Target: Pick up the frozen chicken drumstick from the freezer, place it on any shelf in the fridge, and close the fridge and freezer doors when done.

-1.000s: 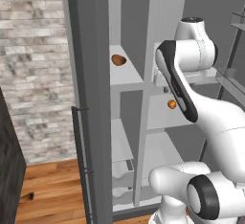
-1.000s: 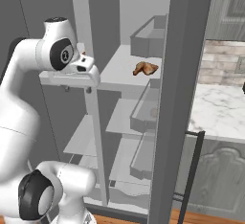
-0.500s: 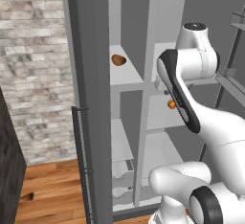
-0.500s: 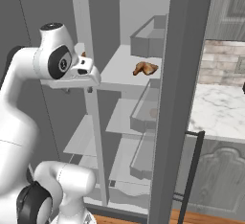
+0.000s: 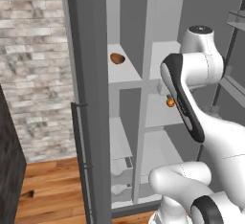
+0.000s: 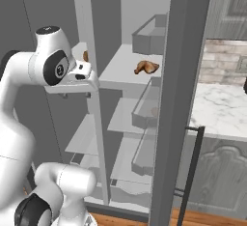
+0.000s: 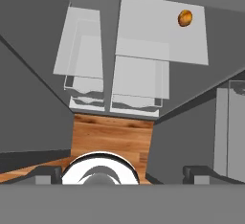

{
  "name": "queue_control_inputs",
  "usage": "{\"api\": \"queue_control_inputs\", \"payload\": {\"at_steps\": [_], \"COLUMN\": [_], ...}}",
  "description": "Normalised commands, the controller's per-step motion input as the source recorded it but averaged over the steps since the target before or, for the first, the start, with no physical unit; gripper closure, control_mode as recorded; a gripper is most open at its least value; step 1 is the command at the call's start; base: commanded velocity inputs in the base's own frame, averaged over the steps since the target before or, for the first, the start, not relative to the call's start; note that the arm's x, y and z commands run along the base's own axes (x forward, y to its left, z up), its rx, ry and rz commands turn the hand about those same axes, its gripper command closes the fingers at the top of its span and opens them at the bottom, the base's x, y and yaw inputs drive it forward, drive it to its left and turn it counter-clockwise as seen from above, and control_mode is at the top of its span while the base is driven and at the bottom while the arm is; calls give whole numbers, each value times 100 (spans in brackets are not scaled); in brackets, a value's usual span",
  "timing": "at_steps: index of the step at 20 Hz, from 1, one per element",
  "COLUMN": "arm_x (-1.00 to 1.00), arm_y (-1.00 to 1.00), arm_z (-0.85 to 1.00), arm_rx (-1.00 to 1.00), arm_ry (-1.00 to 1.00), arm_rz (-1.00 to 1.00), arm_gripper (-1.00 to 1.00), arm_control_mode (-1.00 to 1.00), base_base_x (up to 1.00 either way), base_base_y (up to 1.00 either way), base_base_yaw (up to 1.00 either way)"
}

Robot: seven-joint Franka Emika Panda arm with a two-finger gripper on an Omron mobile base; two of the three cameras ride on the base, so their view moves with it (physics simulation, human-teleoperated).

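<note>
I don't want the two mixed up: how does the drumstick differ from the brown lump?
The drumstick is lighter tan and lobed; the brown lump is darker and rounded. The drumstick lies on the fridge shelf, the brown lump on a freezer shelf. Both are small and rest loose on upper shelves at about the same height.

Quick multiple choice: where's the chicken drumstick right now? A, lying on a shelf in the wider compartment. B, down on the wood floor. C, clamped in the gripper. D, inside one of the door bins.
A: in the right base view the frozen chicken drumstick lies on a broad pale shelf of the fridge, apart from the arm.
</note>
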Motion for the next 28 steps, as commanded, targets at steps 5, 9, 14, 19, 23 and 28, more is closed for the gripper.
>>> {"api": "queue_control_inputs", "payload": {"at_steps": [5,9,14,19,23,28], "arm_x": [0,0,0,0,0,0], "arm_y": [0,0,0,0,0,0], "arm_z": [0,0,0,0,0,0], "arm_rx": [0,0,0,0,0,0], "arm_ry": [0,0,0,0,0,0], "arm_rz": [0,0,0,0,0,0], "arm_gripper": [-100,-100,-100,-100,-100,-100], "arm_control_mode": [100,100,100,100,100,100], "base_base_x": [-14,-21,-42,-61,-66,-54], "base_base_y": [-10,-32,-30,-12,0,0], "base_base_yaw": [0,0,0,0,0,0]}}
